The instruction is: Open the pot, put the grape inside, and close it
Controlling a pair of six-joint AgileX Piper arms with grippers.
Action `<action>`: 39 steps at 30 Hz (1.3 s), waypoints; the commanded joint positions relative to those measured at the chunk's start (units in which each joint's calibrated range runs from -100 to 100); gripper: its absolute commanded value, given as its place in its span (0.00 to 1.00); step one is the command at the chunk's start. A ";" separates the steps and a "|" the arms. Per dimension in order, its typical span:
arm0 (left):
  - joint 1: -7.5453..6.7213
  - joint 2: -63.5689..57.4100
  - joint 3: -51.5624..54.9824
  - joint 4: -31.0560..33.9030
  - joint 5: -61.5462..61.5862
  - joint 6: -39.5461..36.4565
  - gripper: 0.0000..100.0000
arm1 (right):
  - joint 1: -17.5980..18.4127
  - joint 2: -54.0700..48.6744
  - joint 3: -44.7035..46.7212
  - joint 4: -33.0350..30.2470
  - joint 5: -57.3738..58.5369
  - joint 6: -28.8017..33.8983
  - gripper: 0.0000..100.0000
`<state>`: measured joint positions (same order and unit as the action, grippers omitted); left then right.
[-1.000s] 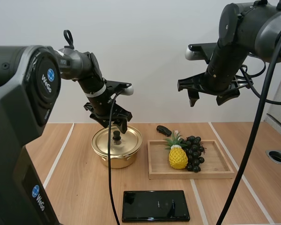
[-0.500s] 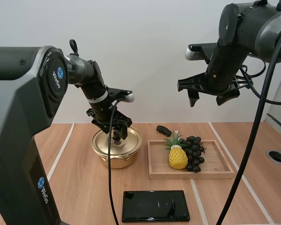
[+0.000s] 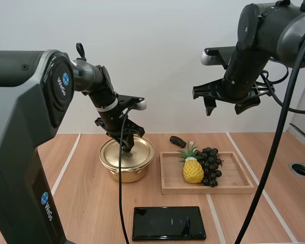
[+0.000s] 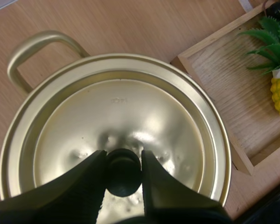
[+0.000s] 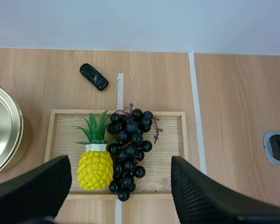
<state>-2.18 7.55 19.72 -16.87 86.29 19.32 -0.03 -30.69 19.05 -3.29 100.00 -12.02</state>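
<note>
High view, counter contents, itemised.

1. Pot: gold-coloured metal, standing just left of the wooden tray. Its lid is seated in the rim, and one loop handle shows at the side. Judged light and rigid, with a polished, slippery surface.
2. Knob: small and black, at the lid's centre. Judged the only sound hold for lifting, as the smooth dome around it gives nothing to grip.
3. Left claw: down on the lid, one finger on each side of the knob with the ribbed faces against it, pinching it. The lid is not yet raised.
4. Grapes: a dark bunch lying in the tray, against a toy pineapple. Judged light, loose and apt to swing or shed. Best taken gently across the thick upper cluster near the stem.
5. Right claw: held high above the tray, fingers spread wide, carrying nothing.
6. Sundries: a small black object beyond the tray, and a flat black slab at the near edge.
</note>
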 commanded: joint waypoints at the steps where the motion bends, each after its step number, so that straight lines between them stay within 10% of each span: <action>1: -0.09 0.03 0.04 -0.34 -1.73 -0.81 0.01 | -0.28 -0.77 -0.11 -0.44 0.00 -0.30 1.00; 39: -0.02 -28.50 -20.82 3.20 -2.59 -8.61 0.00 | -0.28 -0.65 -0.11 0.07 0.00 -0.30 1.00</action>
<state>-2.18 -18.06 1.17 -14.31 88.10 12.61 -0.03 -30.69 19.05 -3.30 100.00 -12.02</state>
